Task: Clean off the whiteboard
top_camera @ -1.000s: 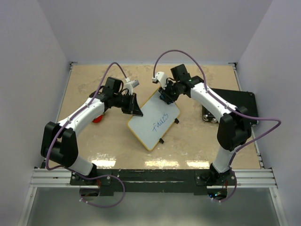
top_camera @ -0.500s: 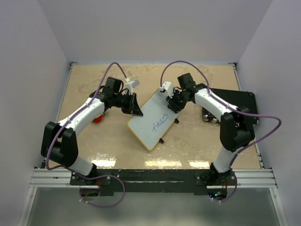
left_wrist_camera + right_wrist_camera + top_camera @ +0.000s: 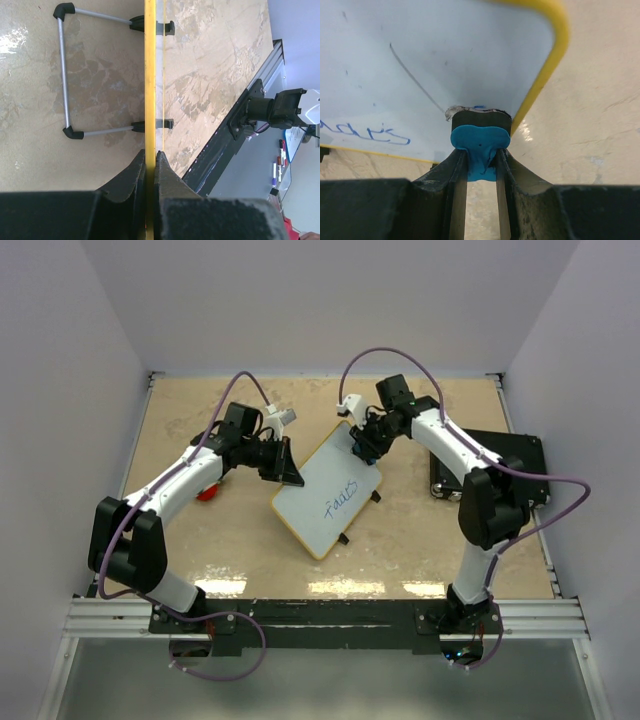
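The whiteboard [image 3: 322, 502] lies tilted at mid-table with blue handwriting [image 3: 340, 502] on it. My left gripper [image 3: 291, 476] is shut on its left edge; in the left wrist view the yellow frame [image 3: 150, 75] runs edge-on between the jaws of the left gripper [image 3: 151, 160]. My right gripper [image 3: 362, 448] is shut on a blue eraser [image 3: 480, 137] with a dark felt pad, pressed on the whiteboard [image 3: 420, 65] near its far right corner. The handwriting [image 3: 370, 132] lies to the left of the eraser in the right wrist view.
A black case [image 3: 510, 465] sits at the right table edge behind the right arm. A small red object [image 3: 207, 492] lies under the left forearm. The board's wire stand [image 3: 62, 75] folds out behind it. White walls enclose three sides.
The right gripper with the eraser slid toward the board's right edge, then back up to the far corner. The left gripper and the board have stayed put.
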Available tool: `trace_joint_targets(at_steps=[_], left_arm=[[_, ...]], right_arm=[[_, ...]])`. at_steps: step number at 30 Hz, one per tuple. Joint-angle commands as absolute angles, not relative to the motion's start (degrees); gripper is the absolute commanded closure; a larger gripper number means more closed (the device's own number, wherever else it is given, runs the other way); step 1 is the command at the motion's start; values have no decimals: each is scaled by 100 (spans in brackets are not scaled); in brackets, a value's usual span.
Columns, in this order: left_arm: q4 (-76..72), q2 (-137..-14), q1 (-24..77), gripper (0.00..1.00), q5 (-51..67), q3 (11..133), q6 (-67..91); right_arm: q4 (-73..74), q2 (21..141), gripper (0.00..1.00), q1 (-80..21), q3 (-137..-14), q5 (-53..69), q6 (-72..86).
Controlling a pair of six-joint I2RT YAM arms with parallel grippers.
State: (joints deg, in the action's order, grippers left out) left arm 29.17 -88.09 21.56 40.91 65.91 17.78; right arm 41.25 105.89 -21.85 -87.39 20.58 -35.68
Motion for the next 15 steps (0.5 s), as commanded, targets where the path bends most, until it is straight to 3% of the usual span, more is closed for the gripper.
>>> trace_joint_targets(at_steps=[1, 9, 15], left_arm=[[2733, -8921, 2180, 100, 3920, 6768, 1503], [2707, -8895, 2180, 100, 3885, 6732, 1547], [2716, -8938, 2180, 100, 3885, 6776, 1573]], right_arm=[[3937, 10871, 100, -2268, -9701, 2487, -3463], [4061, 10732, 100, -2443, -9827, 2637, -3358], [3824, 10196, 100, -2522, -8466, 2488, -3515]])
